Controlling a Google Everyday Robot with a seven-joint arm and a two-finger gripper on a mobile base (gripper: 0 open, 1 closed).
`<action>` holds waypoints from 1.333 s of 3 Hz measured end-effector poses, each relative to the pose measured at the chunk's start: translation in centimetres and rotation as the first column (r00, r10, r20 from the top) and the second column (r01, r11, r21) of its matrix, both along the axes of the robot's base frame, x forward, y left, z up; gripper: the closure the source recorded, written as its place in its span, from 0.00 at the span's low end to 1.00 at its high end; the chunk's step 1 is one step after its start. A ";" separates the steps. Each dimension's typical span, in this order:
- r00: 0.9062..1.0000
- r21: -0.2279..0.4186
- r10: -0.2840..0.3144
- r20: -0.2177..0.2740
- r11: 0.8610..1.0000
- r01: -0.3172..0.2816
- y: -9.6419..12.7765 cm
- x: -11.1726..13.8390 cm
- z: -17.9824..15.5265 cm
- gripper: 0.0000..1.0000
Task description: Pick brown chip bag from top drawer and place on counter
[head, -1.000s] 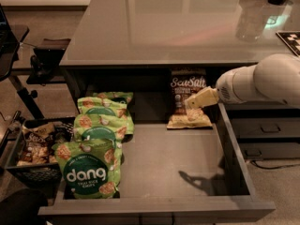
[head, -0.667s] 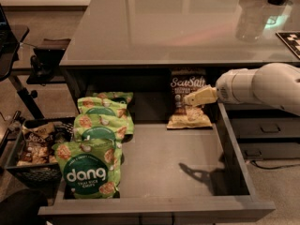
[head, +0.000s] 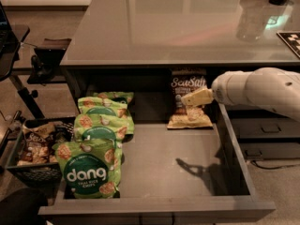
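Note:
The brown chip bag [head: 186, 82] with white "Sea Salt" script stands against the back wall of the open top drawer [head: 164, 165], its tan lower part lying on the drawer floor. My gripper [head: 191, 99], cream coloured on a white arm [head: 262, 90], reaches in from the right and hangs right in front of the bag's middle, above the drawer floor. Its shadow falls on the floor nearer the front. The glossy grey counter [head: 178, 27] lies directly above the drawer's back.
Several green "dang" bags [head: 91, 165] fill the drawer's left side. Narrower handled drawers [head: 267, 128] sit to the right. A black basket of snacks [head: 33, 149] stands on the floor to the left. A clear container [head: 253, 18] and a checkered tag [head: 290, 39] sit on the counter's far right.
My gripper and arm have shifted slightly left toward the brown chip bag. Its shadow on the drawer floor has moved left and back. The bag has not moved.

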State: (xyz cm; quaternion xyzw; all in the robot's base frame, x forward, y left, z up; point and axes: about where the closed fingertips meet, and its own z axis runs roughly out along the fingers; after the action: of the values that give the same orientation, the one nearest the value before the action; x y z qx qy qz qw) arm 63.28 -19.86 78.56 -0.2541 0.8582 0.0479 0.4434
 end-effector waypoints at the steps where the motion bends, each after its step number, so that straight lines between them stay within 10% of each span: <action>1: 1.000 0.014 -0.018 0.017 1.000 0.018 0.6 2.2 -2.1 0.00; 4: 1.000 0.000 0.021 -0.005 1.000 -0.021 3.0 5.9 -7.8 0.00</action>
State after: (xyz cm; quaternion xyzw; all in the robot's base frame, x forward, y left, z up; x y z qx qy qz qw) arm 69.19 -16.85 70.77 -0.2631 0.8565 0.0530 0.4409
